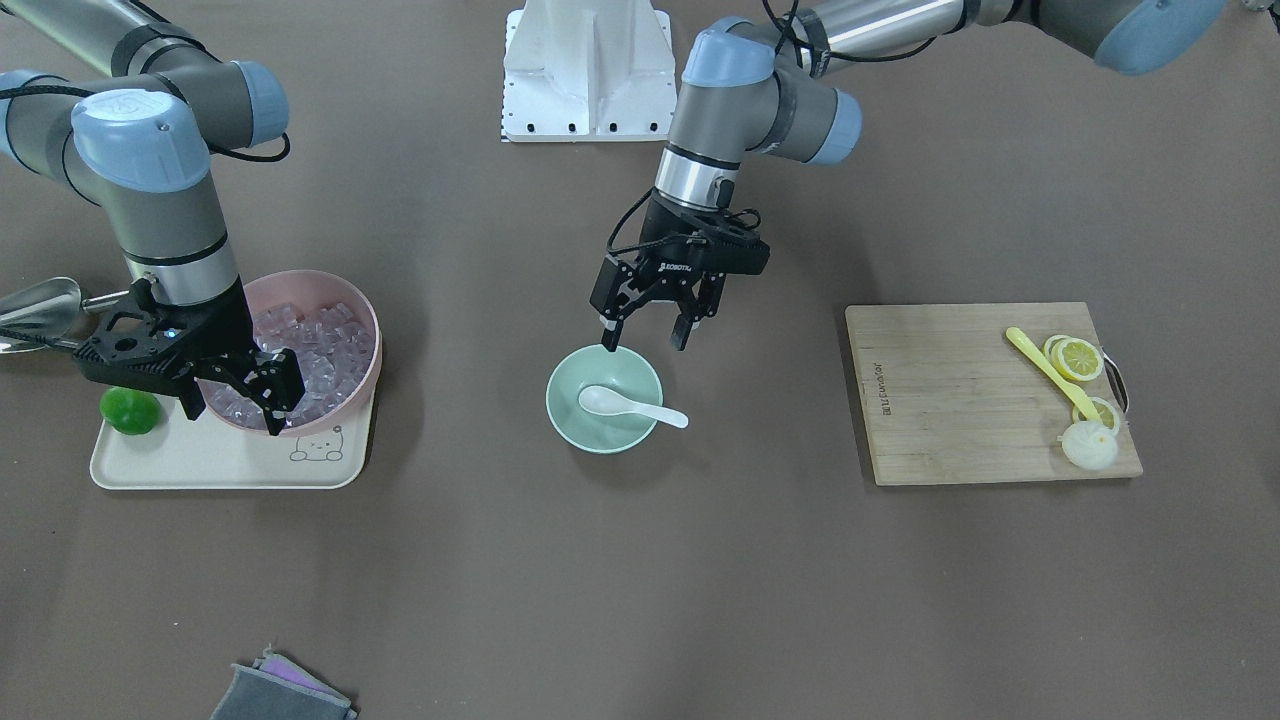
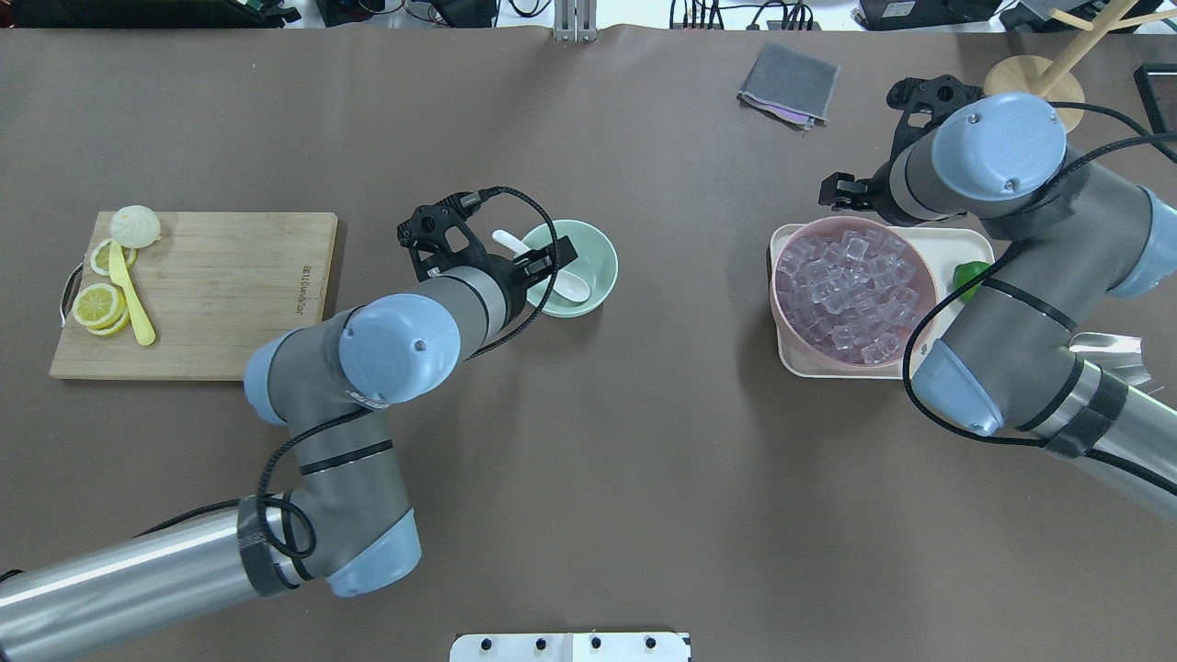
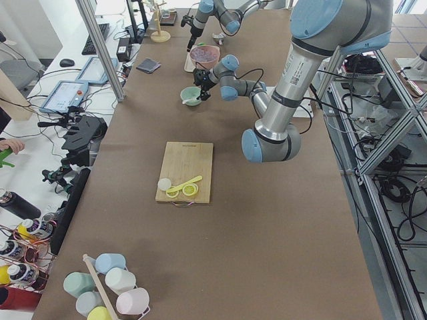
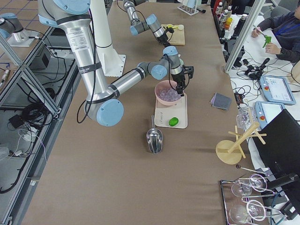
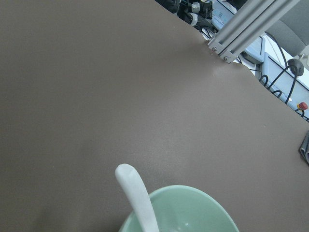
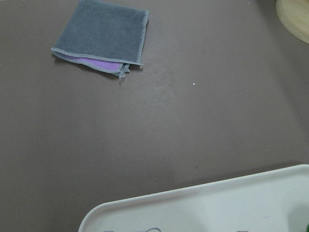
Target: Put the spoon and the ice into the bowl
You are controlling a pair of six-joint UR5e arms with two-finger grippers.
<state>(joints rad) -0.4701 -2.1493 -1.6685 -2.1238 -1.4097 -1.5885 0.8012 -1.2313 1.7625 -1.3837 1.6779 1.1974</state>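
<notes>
Front-facing view, clock directions read on that view. My left end effector hangs just above the 12 o'clock rim of the bowl, fingers spread wide, nothing between them. The mint-green bowl sits near the middle of the table. The spoon lies inside it, scoop on the bowl floor toward 9 o'clock, handle resting over the rim at about 4 o'clock, and neither of my fingers touches it. My left wrist camera shows the white handle tip sticking up past the green rim. My right end effector is at the 6 to 7 o'clock edge of the pink bowl, fingers apart. One finger is over the ice, the other outside the rim over the tray. I cannot tell whether a cube is caught between them. All the ice I can see is piled in the pink bowl, well apart from the mint bowl at its 9 o'clock. The pink bowl stands on the cream tray, with a green lime on the tray at 9 o'clock of my right end effector. A steel scoop lies at the far 9 o'clock edge of the table. A wooden cutting board is at 3 o'clock of the mint bowl, carrying a yellow utensil, lemon slices and a white bun. A grey cloth lies at 7 o'clock.
</notes>
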